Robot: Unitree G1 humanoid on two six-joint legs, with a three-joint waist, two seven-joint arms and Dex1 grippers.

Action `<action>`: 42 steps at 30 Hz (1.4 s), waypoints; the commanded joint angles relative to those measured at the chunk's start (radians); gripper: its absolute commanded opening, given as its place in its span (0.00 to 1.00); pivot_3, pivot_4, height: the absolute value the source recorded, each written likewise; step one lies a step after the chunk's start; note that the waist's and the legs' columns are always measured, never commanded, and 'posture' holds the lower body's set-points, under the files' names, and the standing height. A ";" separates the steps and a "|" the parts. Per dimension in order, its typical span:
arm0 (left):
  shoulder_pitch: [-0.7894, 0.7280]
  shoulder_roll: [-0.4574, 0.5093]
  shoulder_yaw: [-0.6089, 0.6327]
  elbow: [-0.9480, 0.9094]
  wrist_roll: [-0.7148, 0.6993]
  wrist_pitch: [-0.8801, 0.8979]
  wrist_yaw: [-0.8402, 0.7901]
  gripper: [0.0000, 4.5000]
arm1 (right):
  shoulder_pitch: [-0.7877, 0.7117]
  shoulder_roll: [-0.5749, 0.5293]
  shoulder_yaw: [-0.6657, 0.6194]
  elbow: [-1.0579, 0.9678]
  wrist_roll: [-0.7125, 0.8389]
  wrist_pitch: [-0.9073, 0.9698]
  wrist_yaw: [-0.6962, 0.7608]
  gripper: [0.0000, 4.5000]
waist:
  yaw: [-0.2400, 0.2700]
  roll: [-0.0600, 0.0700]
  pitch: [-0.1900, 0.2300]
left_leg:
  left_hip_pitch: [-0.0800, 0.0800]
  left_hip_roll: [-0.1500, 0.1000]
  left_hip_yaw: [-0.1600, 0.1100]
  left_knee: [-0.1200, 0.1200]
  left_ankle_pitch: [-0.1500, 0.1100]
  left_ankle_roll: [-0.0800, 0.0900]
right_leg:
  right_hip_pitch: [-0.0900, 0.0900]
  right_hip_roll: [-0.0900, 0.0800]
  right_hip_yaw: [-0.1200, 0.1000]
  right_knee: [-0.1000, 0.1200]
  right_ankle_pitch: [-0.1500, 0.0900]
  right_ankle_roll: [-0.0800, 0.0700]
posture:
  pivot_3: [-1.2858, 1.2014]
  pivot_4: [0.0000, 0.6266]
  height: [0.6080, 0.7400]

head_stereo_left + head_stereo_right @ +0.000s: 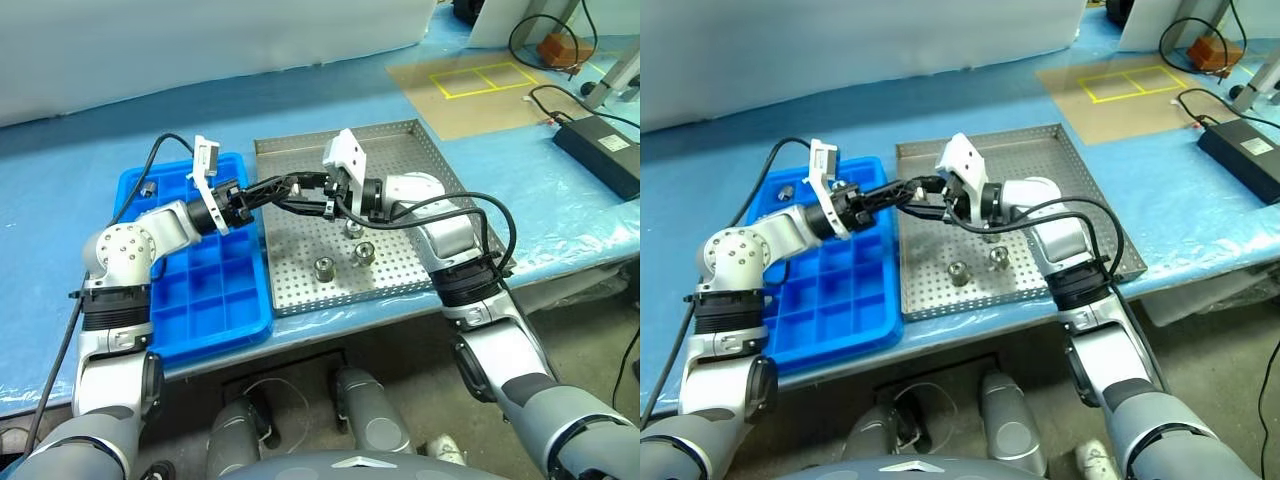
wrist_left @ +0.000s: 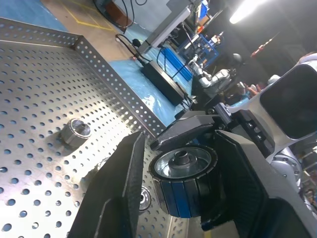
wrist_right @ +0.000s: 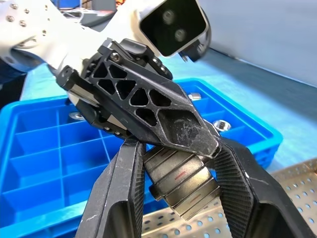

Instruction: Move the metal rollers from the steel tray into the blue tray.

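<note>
Handover in mid-air: both arms are meeting above the seam between the steel tray (image 1: pixel 400 150) and the blue tray (image 1: pixel 215 300), with one of the metal rollers (image 3: pixel 181 181) caught between them. The right tool (image 1: pixel 305 192) is reaching leftward, roughly level, and is clamping the roller by its ribbed side; the left tool (image 1: pixel 285 187) is stretching rightward from over the blue tray, its fingers (image 2: pixel 124 183) bracketing the same roller so closely that whether they are already pressing on it cannot be told. Three more rollers (image 1: pixel 324 268) are waiting on the perforated floor of the steel tray, near its front edge, while a few are already sitting in the far compartments of the blue tray. Judging by this, the transfer is only partly done. The next move likely calls for the left tool to secure its hold before the right one lets go, then for a swing back over an empty blue compartment on the bench (image 1: pixel 60 160).
</note>
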 commanded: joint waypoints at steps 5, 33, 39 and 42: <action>-0.002 -0.034 0.030 -0.009 -0.077 0.082 0.041 0.51 | -0.032 0.021 -0.026 -0.073 0.040 -0.043 0.001 0.37 | 0.001 0.000 0.000 | 0.000 0.000 0.000 0.000 -0.001 -0.002 | 0.000 0.000 0.000 0.000 0.000 0.000 | 0.24 0.24 1.00; 0.029 0.008 -0.037 -0.052 -0.087 0.196 0.020 0.38 | -0.102 0.067 -0.025 0.039 -0.073 -0.233 -0.120 0.37 | -0.001 0.000 0.000 | 0.000 0.000 0.000 0.000 0.000 0.000 | 0.000 0.000 0.000 0.000 0.000 0.000 | 0.24 0.24 1.00; 0.029 0.007 -0.044 -0.046 -0.076 0.185 0.007 0.38 | -0.119 0.087 -0.065 0.063 -0.026 -0.211 -0.102 0.58 | 0.000 0.000 0.000 | -0.001 0.000 0.000 0.000 0.000 0.000 | 0.000 0.000 0.000 -0.001 0.000 0.000 | 0.24 0.24 1.00; 0.028 0.006 -0.045 -0.041 -0.067 0.180 0.001 0.38 | -0.138 0.086 -0.073 0.072 -0.026 -0.153 -0.135 0.82 | 0.000 0.000 0.000 | -0.001 0.000 0.000 0.000 0.000 0.000 | 0.000 0.000 0.000 -0.001 0.000 0.000 | 0.24 0.24 1.00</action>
